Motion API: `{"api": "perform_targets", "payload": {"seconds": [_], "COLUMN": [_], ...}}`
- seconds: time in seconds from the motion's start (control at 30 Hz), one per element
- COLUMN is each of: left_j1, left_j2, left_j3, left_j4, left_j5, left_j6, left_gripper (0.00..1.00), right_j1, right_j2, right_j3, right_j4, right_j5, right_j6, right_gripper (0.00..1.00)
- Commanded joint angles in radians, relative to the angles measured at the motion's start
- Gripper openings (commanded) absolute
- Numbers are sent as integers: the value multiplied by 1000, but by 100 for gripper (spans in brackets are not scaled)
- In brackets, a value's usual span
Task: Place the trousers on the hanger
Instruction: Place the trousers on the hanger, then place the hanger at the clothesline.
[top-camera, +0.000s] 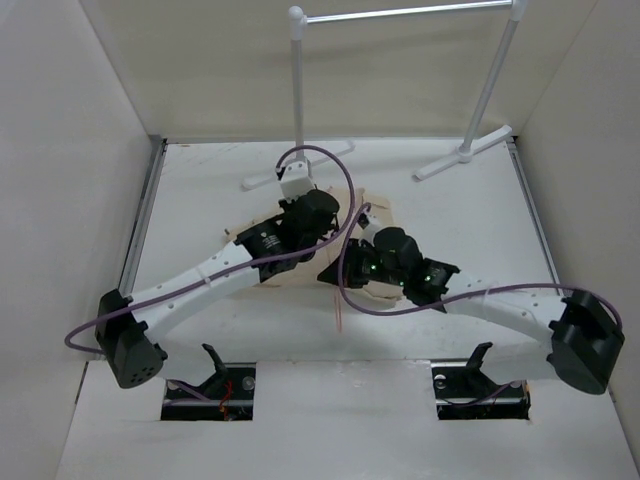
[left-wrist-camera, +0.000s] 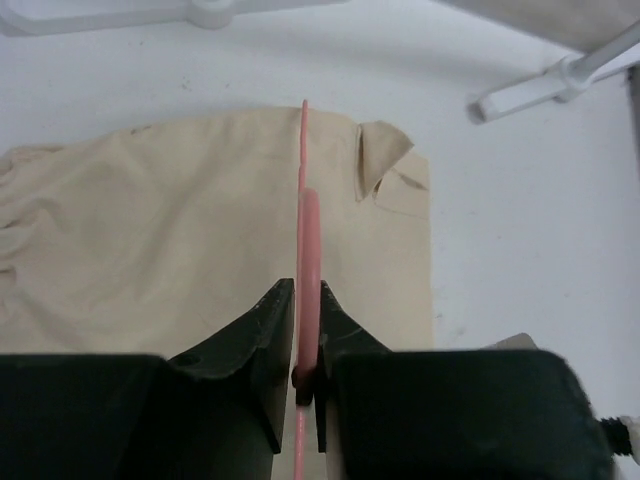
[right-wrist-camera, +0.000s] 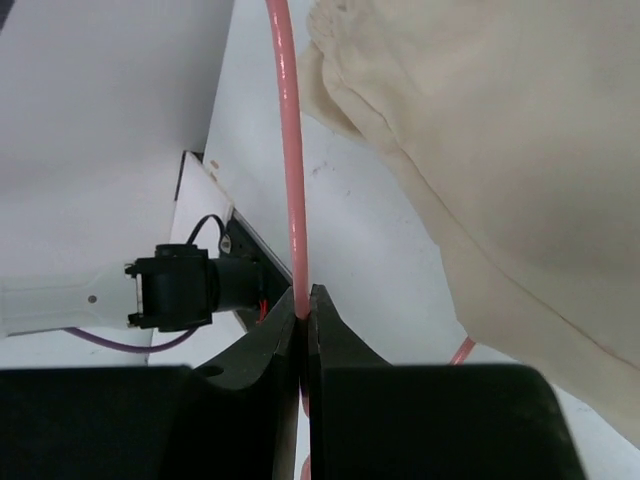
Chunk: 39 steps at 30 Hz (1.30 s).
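From the top external camera, we see both arms reaching in over the middle of the white table (top-camera: 470, 230). The left gripper (top-camera: 318, 222) and the right gripper (top-camera: 338, 270) sit close together above the trousers (top-camera: 262, 278), which lie spread flat and mostly hidden under the arms. Only beige edges show around them. A thin stretch of the hanger (top-camera: 338, 314) runs from the right gripper toward the near edge. We cannot make out the jaws from here. A white garment rack (top-camera: 298, 90) stands on its feet at the far side of the table, and plain pale walls close in the table on three sides.

In the left wrist view, the left gripper (left-wrist-camera: 307, 300) is just starting to open around the hanger (left-wrist-camera: 303, 180). Its pink wire runs straight ahead from the jaws, over the trousers (left-wrist-camera: 180, 230). The cloth lies flat on the table (left-wrist-camera: 520, 200), with one corner folded up just right of the wire. A rack foot (left-wrist-camera: 540, 90) lies beyond, at the upper right.

In the right wrist view, the right gripper (right-wrist-camera: 303, 305) is pinched shut on the hanger (right-wrist-camera: 290, 150), whose wire rises from between the fingertips. The trousers (right-wrist-camera: 480, 150) lie just to the right of the wire, bunched on the table (right-wrist-camera: 340, 220). On the left sits a black arm joint (right-wrist-camera: 180, 285) on a white link.
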Motion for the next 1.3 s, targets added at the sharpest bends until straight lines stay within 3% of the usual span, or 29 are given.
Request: {"api": "perform_targets", "payload": {"seconds": [0.0,0.17,0.37,0.8,1.03,1.27], "left_j1": [12,46,80,149,201,302], "left_j2": [-98,-105,-138,-176,-216,-279], "left_j3": [108,200,283,441,453,338], "left_j4": [54,78,155,203,237,175], "left_j5": [-17,48,132,353,344,287], "left_j6": [1,44,110,187,191,154], "left_gripper": [14,37,55,68,68,70], "right_j1": [-4,-26,-102,-180,-275,-436], "right_j2": [-135,-210,-208,-129,-112,-100], "right_j3": [113,223,291,423,560,702], "right_j4": [-20,-75,-85,-16,-32,-103], "right_j5": [78,57,29,-48,-63,-71], "right_j6": [-71,-148,-146,-76,-56,-42], "right_gripper": [0,0,0,0,0,0]}}
